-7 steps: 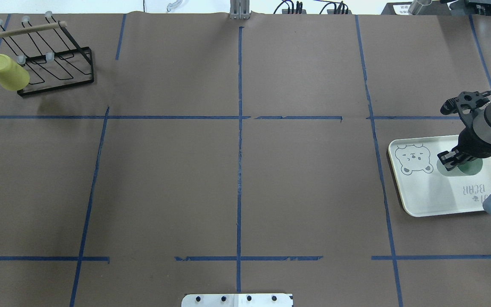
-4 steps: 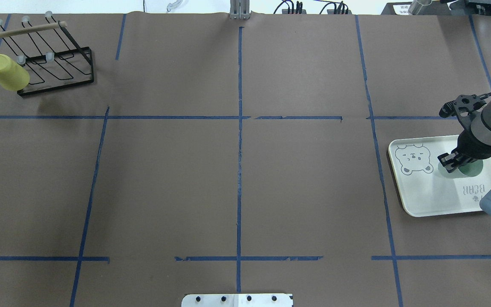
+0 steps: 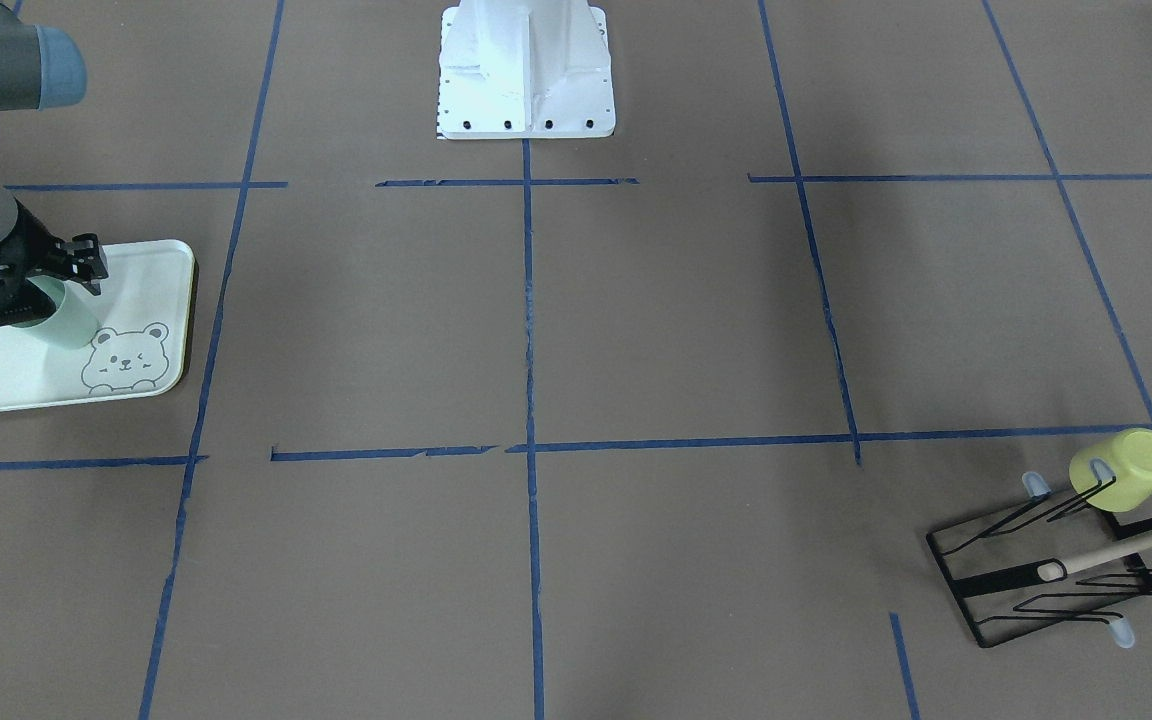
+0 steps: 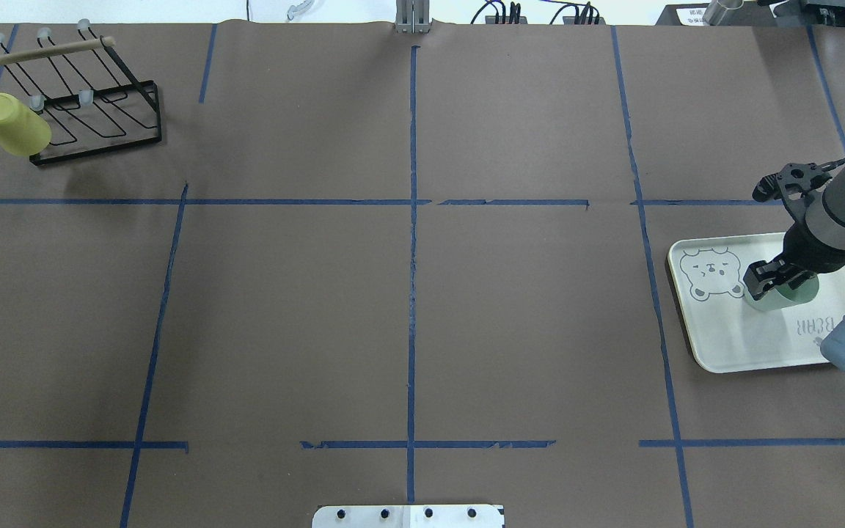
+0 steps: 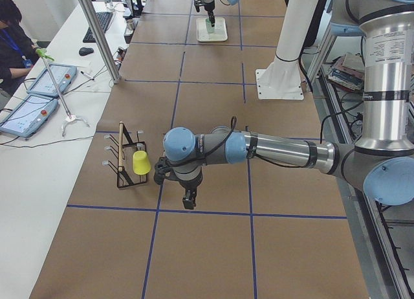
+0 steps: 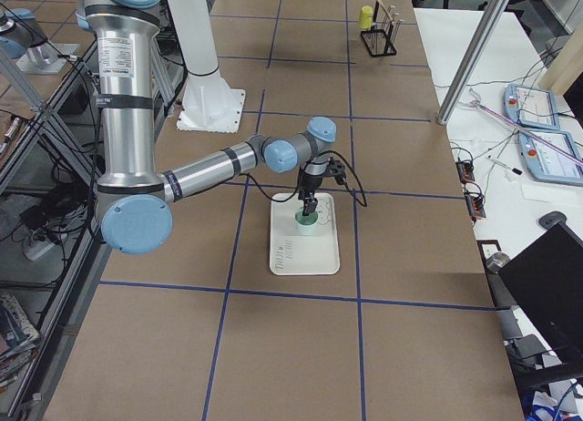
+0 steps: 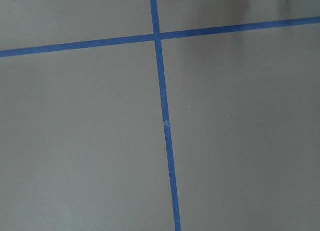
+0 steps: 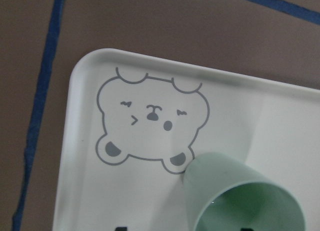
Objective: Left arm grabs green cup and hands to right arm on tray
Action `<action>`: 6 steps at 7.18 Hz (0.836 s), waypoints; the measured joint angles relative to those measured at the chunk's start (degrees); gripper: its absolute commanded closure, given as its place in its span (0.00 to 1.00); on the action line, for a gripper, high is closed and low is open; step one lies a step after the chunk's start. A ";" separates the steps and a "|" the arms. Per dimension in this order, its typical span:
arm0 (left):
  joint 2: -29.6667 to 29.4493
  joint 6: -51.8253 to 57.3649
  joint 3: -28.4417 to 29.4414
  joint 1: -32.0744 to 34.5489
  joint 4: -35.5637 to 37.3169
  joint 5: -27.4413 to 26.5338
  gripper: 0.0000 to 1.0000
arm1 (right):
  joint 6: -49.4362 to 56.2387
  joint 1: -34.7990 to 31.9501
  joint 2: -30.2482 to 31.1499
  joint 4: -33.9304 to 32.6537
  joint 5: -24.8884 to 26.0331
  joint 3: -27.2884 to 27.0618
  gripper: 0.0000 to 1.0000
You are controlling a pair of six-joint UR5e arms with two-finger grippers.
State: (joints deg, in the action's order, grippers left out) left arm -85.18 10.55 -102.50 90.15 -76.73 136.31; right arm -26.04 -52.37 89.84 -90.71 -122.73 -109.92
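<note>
One pincer, my right (image 4: 766,284), is letting go of the rim of the green cup (image 3: 71,322), which is upright on the tray (image 4: 730,334) near the counter's right edge. As I release it, it stands steady. For my left pincer (image 5: 188,200), I cannot tell if it is spread.

Grey lettering (image 4: 808,325) reading "BEAR", seen upside down from overhead, stands on the tray (image 4: 730,339).
</note>
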 measured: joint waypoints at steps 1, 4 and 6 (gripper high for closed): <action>0.00 -0.01 -0.07 -0.02 0.00 0.01 0.00 | 0.15 -1.02 0.06 -0.61 -0.28 -2.16 0.00; -0.08 0.05 -0.07 -0.01 -0.66 -0.04 0.00 | 15.15 -13.45 0.97 -8.50 -3.71 -5.65 0.00; 0.14 0.07 0.88 -0.02 -2.74 -0.07 0.00 | 31.31 -24.12 5.45 -12.92 -5.16 -5.57 0.00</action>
State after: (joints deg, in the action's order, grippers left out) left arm -85.04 10.61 -101.62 90.12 -79.47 136.23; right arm 5.27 -76.49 95.29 -103.62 -127.89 -115.50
